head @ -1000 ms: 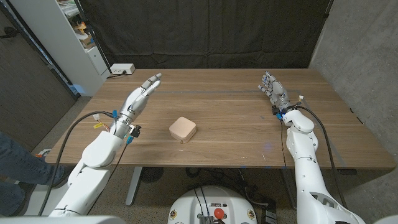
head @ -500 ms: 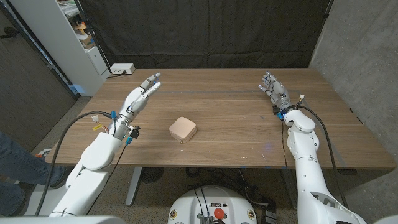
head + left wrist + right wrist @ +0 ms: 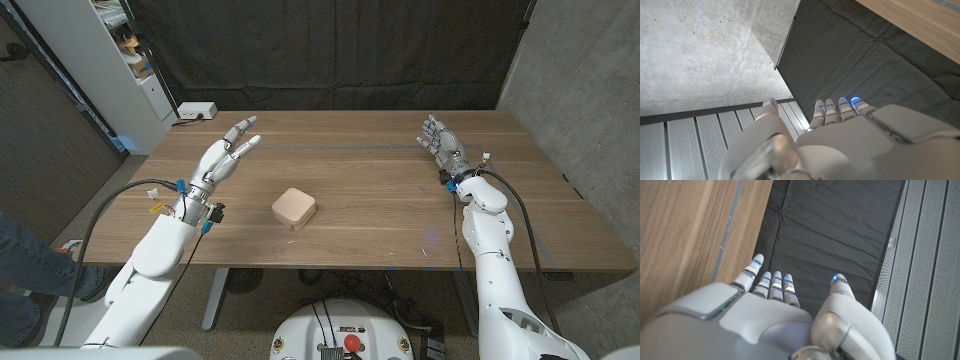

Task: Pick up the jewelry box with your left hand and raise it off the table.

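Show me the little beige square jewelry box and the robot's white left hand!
beige square jewelry box (image 3: 294, 207), head view, middle of its lid
white left hand (image 3: 224, 156), head view, its palm

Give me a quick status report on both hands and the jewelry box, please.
Left robot hand open, empty, clear of the jewelry box. Right robot hand open, empty, far side. Box closed on the table, untouched. Nothing between left hand and box.

A small, square, pale beige jewelry box (image 3: 294, 207) with a smooth matt finish sits on a brown wooden table (image 3: 380, 200) with visible grain. Glossy white plastic covers both arms. Behind hangs wrinkled black cloth (image 3: 330, 50).
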